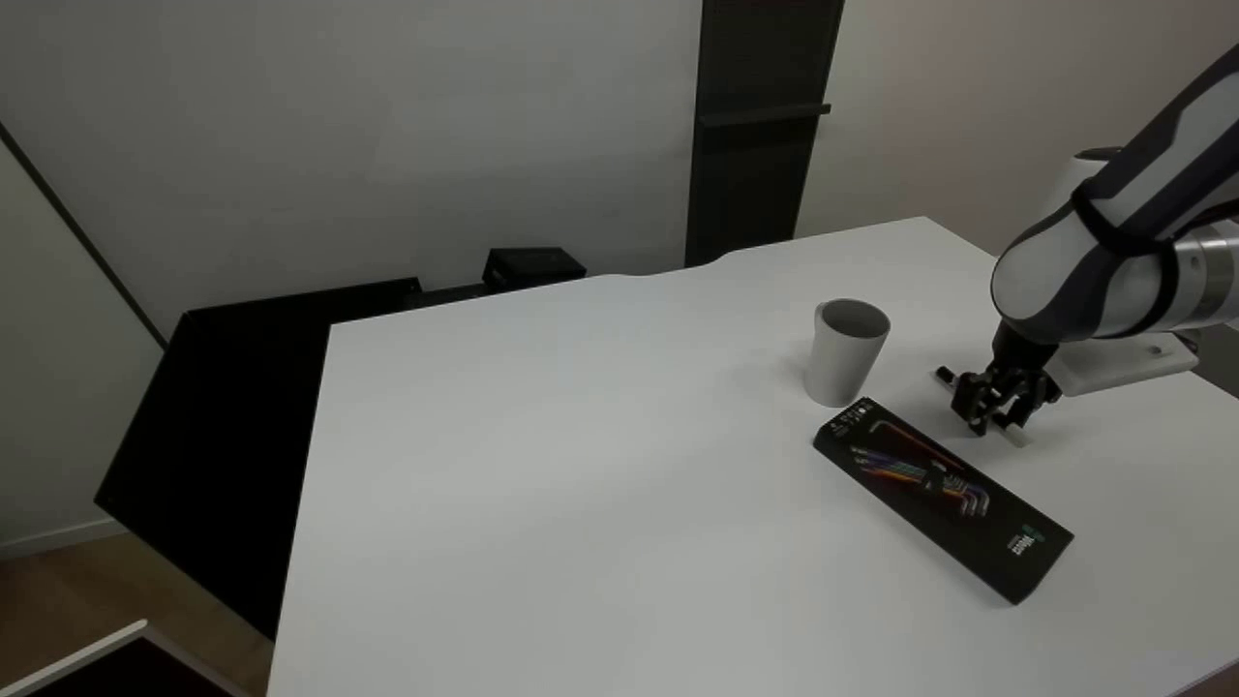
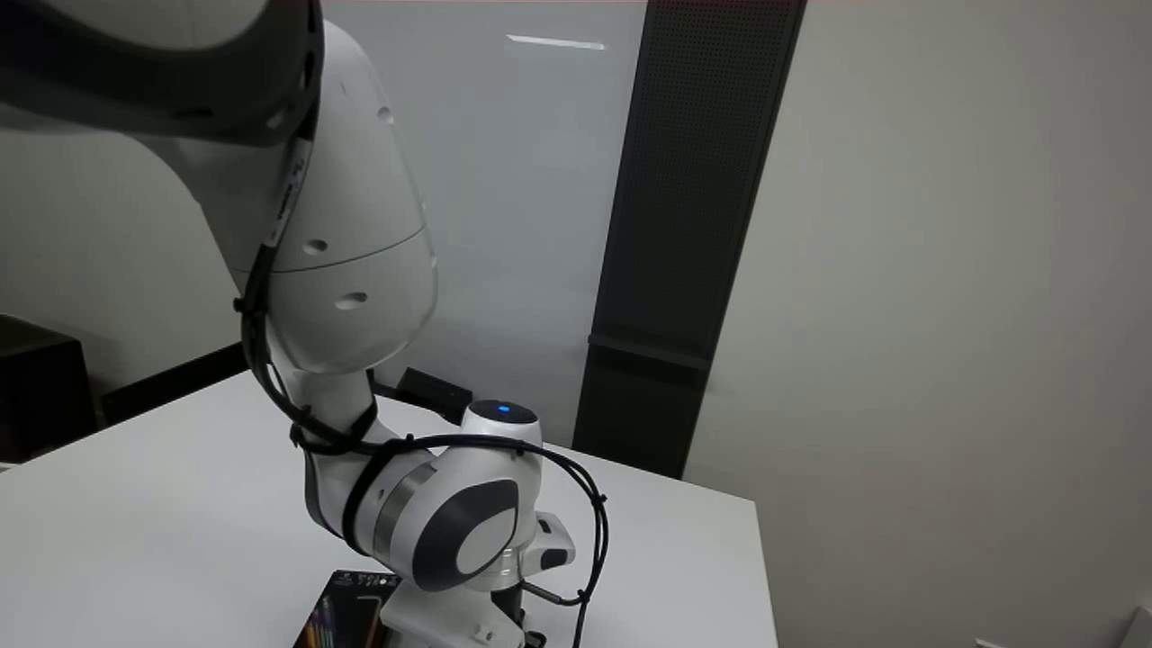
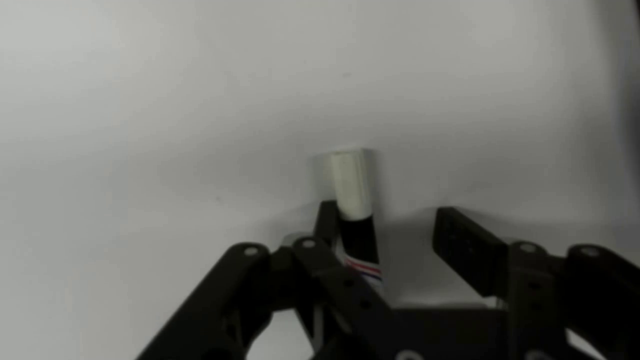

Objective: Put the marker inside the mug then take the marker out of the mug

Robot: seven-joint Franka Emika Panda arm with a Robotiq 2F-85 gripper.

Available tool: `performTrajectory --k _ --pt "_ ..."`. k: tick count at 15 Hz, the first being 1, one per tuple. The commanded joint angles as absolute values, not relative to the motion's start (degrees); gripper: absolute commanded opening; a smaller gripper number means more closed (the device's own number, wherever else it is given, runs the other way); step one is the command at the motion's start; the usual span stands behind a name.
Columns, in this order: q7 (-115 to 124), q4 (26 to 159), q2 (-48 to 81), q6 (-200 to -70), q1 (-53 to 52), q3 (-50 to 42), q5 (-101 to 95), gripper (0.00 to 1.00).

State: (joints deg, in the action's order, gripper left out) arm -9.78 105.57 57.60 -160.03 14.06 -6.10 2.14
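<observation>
- The gripper (image 3: 387, 232) is low over the white table (image 1: 581, 465); its fingers (image 3: 470, 252) stand wide from each other, and the marker (image 3: 356, 200) is lying in the gap, which is clearly broader than the marker itself;
- The marker is not in the middle of this gap — in the wrist view it lies just beside the finger on the left of that view, so near that I cannot tell if they touch; the finger on the right of that view stands well apart from it;
- The marker rests flat on the table, outside the mug (image 1: 840, 358); it shows a white end, then a black part, then red and dark stripes, before the gripper hides more; in an exterior view its black end is seen beyond the gripper;
- The mug is plain grey and stands upright on the table, its darker inside open to above; it is near the gripper, but apart from it;
- The black case (image 1: 944, 499), with coloured print, lies flat; one corner is just beside the foot of the mug, and whether they touch I cannot tell;
- In an exterior view the robot arm (image 2: 369, 207) hides most of the gripper; a small blue light (image 2: 504, 409) shines on the arm
</observation>
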Motion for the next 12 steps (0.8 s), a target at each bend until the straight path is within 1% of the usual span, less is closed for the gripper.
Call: performTrajectory --k 1,5,6,7,10,12 --pt "-5.21 102.96 57.93 -156.27 12.64 -8.89 1.38 0.31" --pt "-2.10 101.44 55.97 -151.91 11.96 -11.73 1.34 0.07" --pt "-1.17 101.27 54.69 -150.53 11.45 -12.70 1.15 0.04" --pt "-1.15 100.91 53.52 -148.78 11.72 -12.79 1.17 0.07" --pt "0.18 98.87 49.86 -142.58 11.83 -13.16 1.47 0.07" --pt "0.92 95.37 47.48 -133.78 12.96 -11.70 2.97 0.07"
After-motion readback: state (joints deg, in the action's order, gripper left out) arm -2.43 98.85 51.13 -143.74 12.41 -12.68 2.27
